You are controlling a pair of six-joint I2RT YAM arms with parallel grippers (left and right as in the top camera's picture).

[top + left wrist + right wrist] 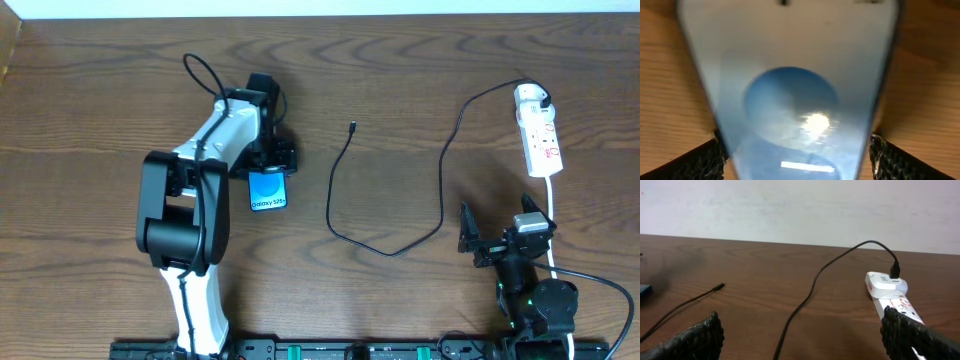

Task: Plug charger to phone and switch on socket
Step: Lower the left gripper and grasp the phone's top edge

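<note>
The phone (268, 192), with a blue screen and dark text, lies left of centre. My left gripper (270, 168) is at its far end. In the left wrist view the phone (790, 75) fills the frame, and the gripper's (795, 160) fingers press on both its edges. The charger's black cable (335, 200) loops across the table. Its small connector (353, 126) lies free, right of the phone. Its white plug (533, 97) sits in the socket strip (545, 145). My right gripper (497, 218) is open and empty, near the strip's cord; the cable (810, 295) and the strip (897, 302) show ahead of its fingers (802, 340).
The strip's white cord (553, 225) runs down past my right gripper. The left arm (190, 200) covers the table left of the phone. A pale wall (800, 205) stands behind the table's far edge.
</note>
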